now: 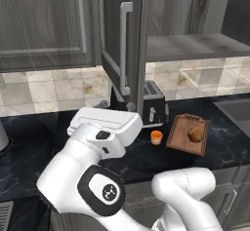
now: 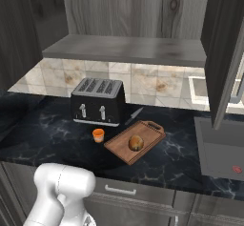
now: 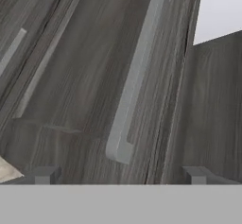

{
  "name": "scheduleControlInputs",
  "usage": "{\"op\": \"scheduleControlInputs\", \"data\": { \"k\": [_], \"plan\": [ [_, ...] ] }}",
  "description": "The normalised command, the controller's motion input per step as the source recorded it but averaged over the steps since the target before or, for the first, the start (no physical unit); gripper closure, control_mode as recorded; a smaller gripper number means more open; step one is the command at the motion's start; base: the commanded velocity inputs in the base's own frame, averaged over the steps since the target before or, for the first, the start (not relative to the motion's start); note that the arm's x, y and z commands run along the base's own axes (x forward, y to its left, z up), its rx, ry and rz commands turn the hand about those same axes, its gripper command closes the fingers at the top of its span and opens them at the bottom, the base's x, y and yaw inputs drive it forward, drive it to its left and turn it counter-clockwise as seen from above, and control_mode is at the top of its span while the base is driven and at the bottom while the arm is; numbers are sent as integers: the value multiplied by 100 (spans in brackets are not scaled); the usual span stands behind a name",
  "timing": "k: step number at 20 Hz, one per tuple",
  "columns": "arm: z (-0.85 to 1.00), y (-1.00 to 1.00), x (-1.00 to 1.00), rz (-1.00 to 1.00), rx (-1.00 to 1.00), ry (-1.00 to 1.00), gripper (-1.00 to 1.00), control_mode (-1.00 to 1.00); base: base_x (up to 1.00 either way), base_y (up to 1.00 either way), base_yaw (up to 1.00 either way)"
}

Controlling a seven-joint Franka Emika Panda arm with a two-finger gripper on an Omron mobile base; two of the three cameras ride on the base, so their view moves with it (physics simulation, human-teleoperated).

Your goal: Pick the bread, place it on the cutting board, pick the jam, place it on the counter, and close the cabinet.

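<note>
Fingertips (image 3: 45,175): you see 2 grey tips at the bottom of the hand view, set wide apart, nothing between them, so gripper (image 3: 120,176) is spread and holds nothing. Tips are cut off low, so can't tell if they touch the door. Straight ahead: 1 silver bar handle (image 3: 137,76) on the open cabinet door (image 3: 85,76), slanted in frame since the cam is rolled.

Arm (image 1: 105,142) pose: elbow folded low over the counter (image 1: 44,137), hand up towards the door; gripper itself hidden behind the wrist in left base view.

Count: 1 bread (image 2: 136,142), sitting on the 1 cutting board (image 2: 143,137). 1 jam (image 2: 98,135) upright on the counter, just beside the board's left end, in front of the toaster (image 2: 98,101). Cabinet (image 2: 124,10) is open, shelf (image 2: 128,48) bare. A thin dark item (image 2: 134,116) lies behind the board, too small to ID. Sink (image 2: 224,148) to the right, cut off at frame edge.
</note>
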Motion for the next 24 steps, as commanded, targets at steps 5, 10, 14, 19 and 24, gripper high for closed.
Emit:
{"op": "scheduleControlInputs", "data": {
  "k": [5,10,14,19,24],
  "plan": [
    [0,11,18,-8,0,-4,-100,-100,0,0,0],
    [0,4,9,-7,0,-2,-100,-100,0,0,0],
    [0,0,9,-7,0,-5,-100,-100,0,0,0],
    [0,0,0,-10,0,-8,-100,-100,0,0,0],
    [0,0,2,-10,0,-10,-100,-100,0,0,0]
  ]
}}
